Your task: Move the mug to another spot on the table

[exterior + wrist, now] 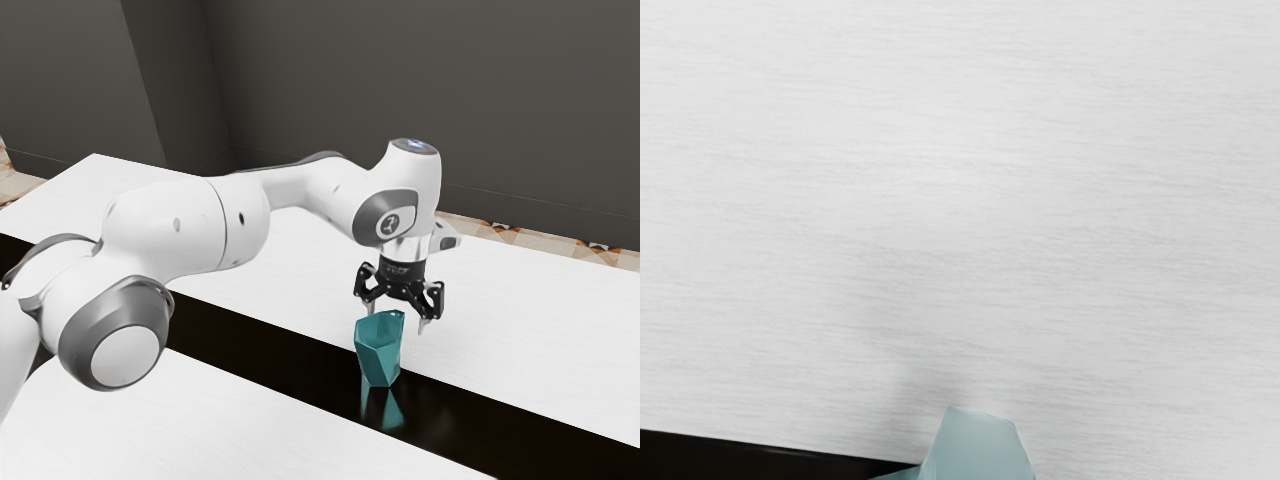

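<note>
The teal faceted mug [380, 350] stands upright on the dark glossy strip [300, 350] that runs between the white parts of the table. My black gripper [405, 317] hangs just over the mug's rim, on its side toward the exterior view's right. It is open. One fingertip [425, 322] hangs free outside the mug wall; the other is at the rim, partly hidden behind it. In the wrist view a pale teal corner of the mug [975, 450] lies just under my hand.
White tabletop [530, 330] stretches behind and to the exterior view's right of the mug, and another white slab [200, 430] lies in front. A dark wall stands behind the table. In the wrist view the dark strip [740, 455] borders the white surface [960, 200].
</note>
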You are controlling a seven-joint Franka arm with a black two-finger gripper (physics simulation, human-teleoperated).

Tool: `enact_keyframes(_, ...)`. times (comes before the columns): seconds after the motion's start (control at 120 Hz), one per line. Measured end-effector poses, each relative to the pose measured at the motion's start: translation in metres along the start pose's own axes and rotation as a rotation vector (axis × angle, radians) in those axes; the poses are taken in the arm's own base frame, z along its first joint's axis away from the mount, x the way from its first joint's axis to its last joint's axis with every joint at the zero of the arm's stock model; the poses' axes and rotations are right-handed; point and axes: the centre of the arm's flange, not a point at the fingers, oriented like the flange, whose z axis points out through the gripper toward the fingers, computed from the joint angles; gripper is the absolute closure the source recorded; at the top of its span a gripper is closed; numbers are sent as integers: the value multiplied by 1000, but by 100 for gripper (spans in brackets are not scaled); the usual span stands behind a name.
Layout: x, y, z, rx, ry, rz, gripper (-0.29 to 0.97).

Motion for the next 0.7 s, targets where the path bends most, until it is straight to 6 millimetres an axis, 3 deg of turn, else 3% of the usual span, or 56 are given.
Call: enact_keyframes(0.7, -1, 11, 14, -23, 8, 52, 1)
